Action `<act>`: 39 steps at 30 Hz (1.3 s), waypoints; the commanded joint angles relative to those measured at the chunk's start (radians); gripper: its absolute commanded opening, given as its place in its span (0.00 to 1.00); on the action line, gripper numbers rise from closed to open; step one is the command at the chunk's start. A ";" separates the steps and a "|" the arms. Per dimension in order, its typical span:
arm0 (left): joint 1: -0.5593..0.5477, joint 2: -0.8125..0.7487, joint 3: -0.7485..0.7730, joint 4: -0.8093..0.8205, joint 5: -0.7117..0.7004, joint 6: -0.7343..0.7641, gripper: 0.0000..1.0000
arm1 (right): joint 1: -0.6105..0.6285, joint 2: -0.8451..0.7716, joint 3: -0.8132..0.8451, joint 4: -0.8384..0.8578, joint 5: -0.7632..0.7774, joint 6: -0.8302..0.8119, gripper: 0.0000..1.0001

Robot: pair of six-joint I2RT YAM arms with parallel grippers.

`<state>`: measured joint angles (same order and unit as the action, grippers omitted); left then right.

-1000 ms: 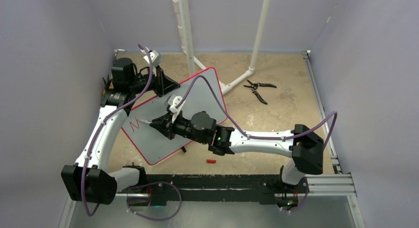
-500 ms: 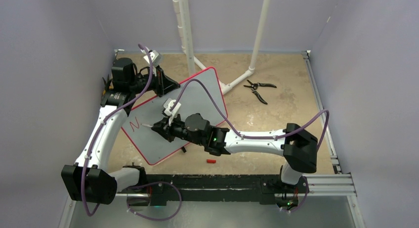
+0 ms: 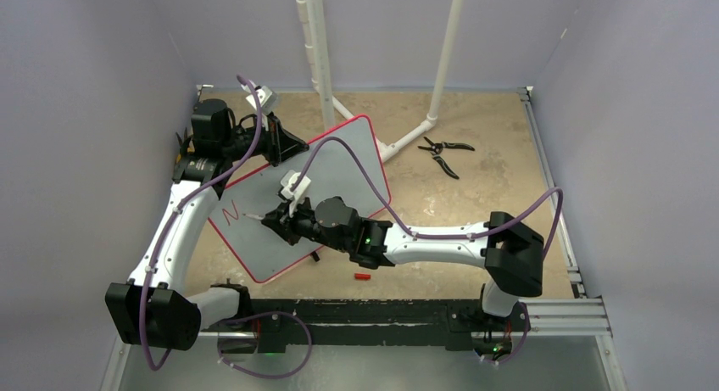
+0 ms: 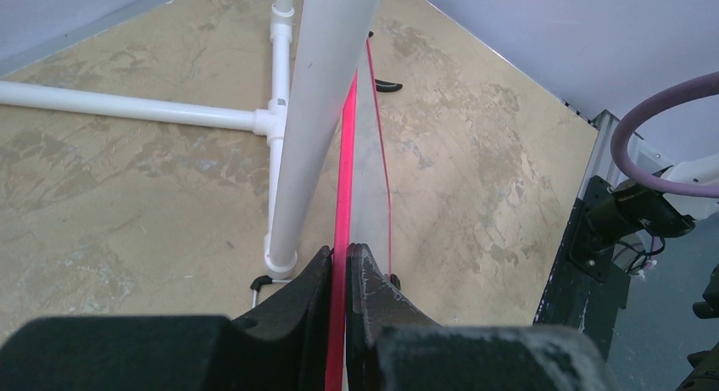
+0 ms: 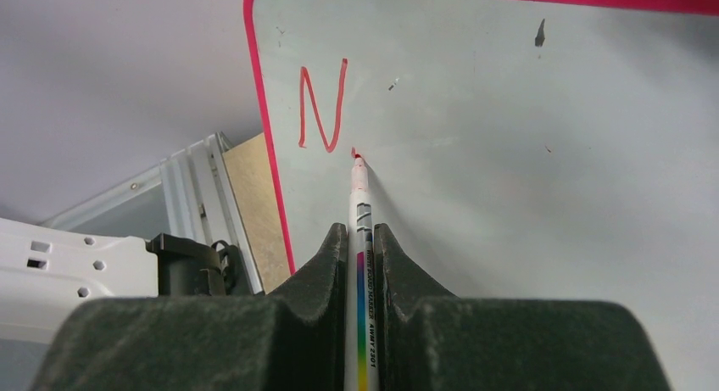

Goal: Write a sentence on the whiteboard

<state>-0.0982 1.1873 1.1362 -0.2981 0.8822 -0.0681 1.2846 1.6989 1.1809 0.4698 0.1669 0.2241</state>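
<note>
Marker (image 5: 359, 211) against whiteboard (image 5: 526, 153), beside red N (image 5: 323, 104)

A robot lab cell — plain lilac walls (image 3: 85, 60) box in a tan table (image 3: 492, 196), with a PVC pipe frame (image 3: 317, 52) and aluminium rail (image 3: 566, 311).

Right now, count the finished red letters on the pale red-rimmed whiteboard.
1: a red handwritten N near the whiteboard's corner, beside the white marker's tip. The right arm hides some board.

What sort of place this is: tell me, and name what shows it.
Probably a robot lab test cell: a tabletop boxed in by lilac walls, left arm and right arm bolted to a metal rail, and a white PVC pipe frame.
</note>
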 commanded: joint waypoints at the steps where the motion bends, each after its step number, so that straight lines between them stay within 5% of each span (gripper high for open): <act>1: 0.022 0.000 0.000 0.040 -0.025 -0.003 0.00 | -0.005 -0.046 -0.003 0.017 0.090 0.009 0.00; 39: 0.027 0.008 -0.001 0.043 -0.023 -0.005 0.00 | -0.002 -0.016 -0.015 0.029 -0.038 -0.030 0.00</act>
<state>-0.0971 1.1873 1.1347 -0.2955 0.8860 -0.0685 1.2827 1.7008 1.1816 0.4854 0.1371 0.1970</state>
